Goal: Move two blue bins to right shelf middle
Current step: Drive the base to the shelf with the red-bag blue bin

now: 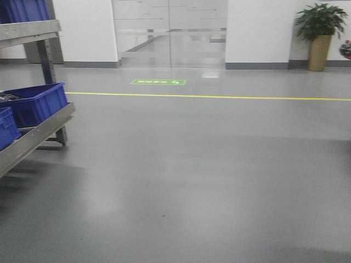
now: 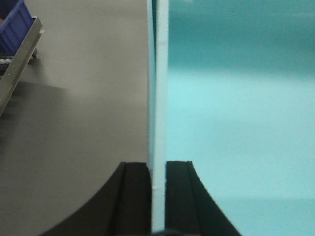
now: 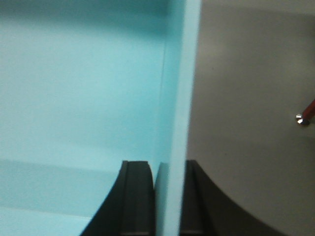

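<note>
- Pale aqua-blue smooth plastic bin (image 2: 236, 123) is what I'm carrying, and honestly it's much of what either wrist cam shows. Can't tell if it's one bin or two nested; I only see one wall edge per side.
- Left gripper (image 2: 158, 196): black jaws nearly closed, pinching the bin's thin left wall, one finger inside, one outside. From this gripper the bin body runs off to the right.
- Right gripper (image 3: 168, 196): same deal mirrored, jaws clamped across the right wall, bin interior spreading left of it.
- So the bin hangs between the two arms, gripped on opposite walls, its span running left to right across the rig. Neither arm is nearer; it's a shared hold.
- Using the grey metal shelf rack (image 1: 38, 129) as my landmark: it sits at the far left of the front view with deep royal-blue plastic bins (image 1: 35, 104) on it, and it shows left of the carried bin in the left wrist view, apart from it.
- The grey floor (image 1: 208, 164) stretches right of that rack. No right shelf is visible, so my guess is the base needs to swing left before placing.
</note>
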